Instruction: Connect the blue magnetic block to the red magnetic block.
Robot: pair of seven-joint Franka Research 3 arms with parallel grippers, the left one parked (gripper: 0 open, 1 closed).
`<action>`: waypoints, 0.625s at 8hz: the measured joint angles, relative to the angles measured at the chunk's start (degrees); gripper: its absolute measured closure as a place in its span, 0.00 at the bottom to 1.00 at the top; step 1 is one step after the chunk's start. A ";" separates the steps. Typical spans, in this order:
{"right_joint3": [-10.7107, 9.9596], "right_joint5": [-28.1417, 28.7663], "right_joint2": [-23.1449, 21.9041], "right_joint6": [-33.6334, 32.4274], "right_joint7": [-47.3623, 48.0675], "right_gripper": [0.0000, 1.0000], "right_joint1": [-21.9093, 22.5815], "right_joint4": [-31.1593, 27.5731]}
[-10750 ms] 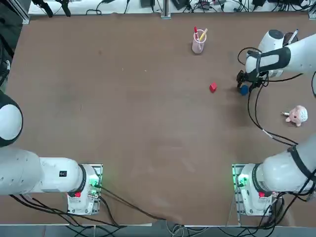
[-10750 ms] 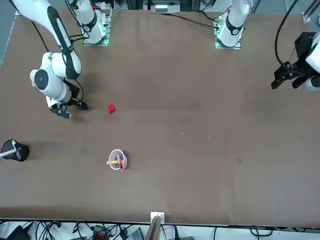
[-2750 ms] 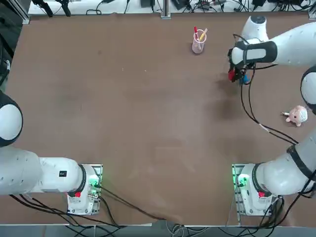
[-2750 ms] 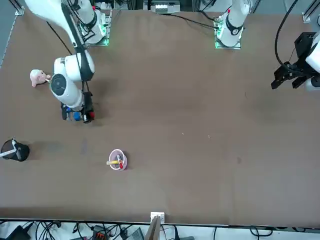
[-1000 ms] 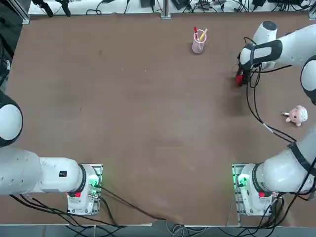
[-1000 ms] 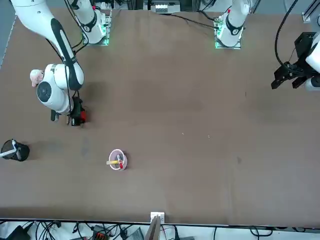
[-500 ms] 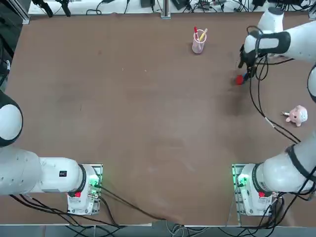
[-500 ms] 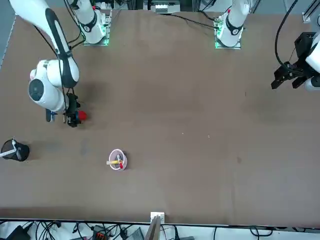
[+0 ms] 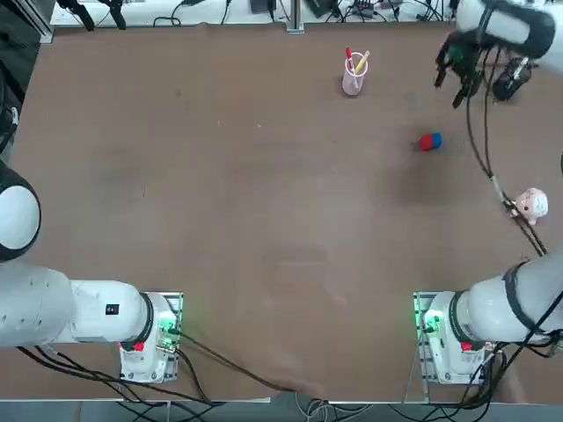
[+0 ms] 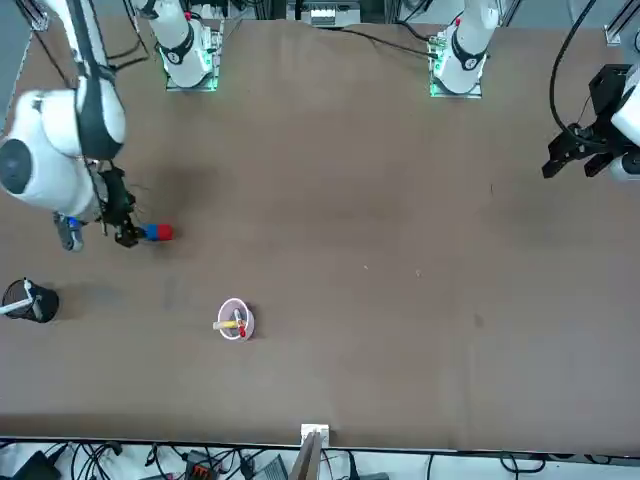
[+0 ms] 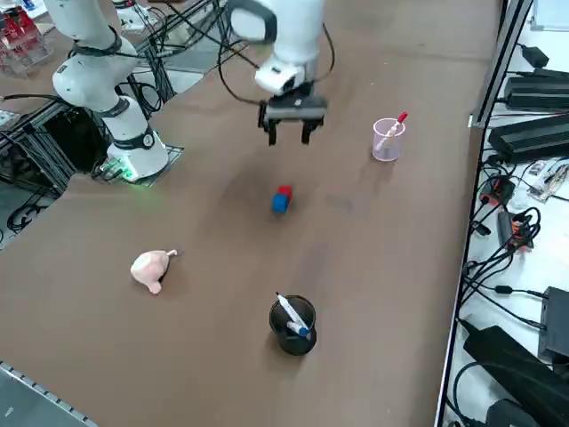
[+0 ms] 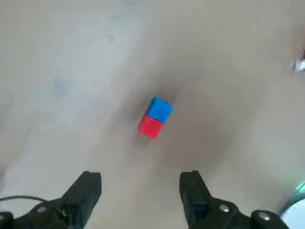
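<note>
The blue magnetic block and the red magnetic block lie on the table touching each other, side by side. They show as a joined pair in the right side view, blue block by red block, and in the wrist view, blue block against red block. My right gripper hangs well above them, open, with nothing between its fingers. In the front view the gripper sits just left of the pair.
A pink cup with pens stands at the far middle of the table. A pink plush toy lies near the right edge. A black pen cup stands at the far right. The left arm is parked.
My right gripper has let go of the blocks and risen away from them. The blue and red blocks stay on the table, joined.
</note>
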 joint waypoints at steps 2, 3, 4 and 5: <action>-0.28 -0.11 -0.13 -7.37 -16.96 0.00 -0.20 7.72; -0.55 -0.14 -0.47 -9.90 -26.51 0.00 -0.42 11.00; -0.60 -0.20 -1.17 -10.26 -31.62 0.00 -0.48 11.76; -0.59 -0.20 -2.52 -10.32 -36.67 0.00 -0.47 12.12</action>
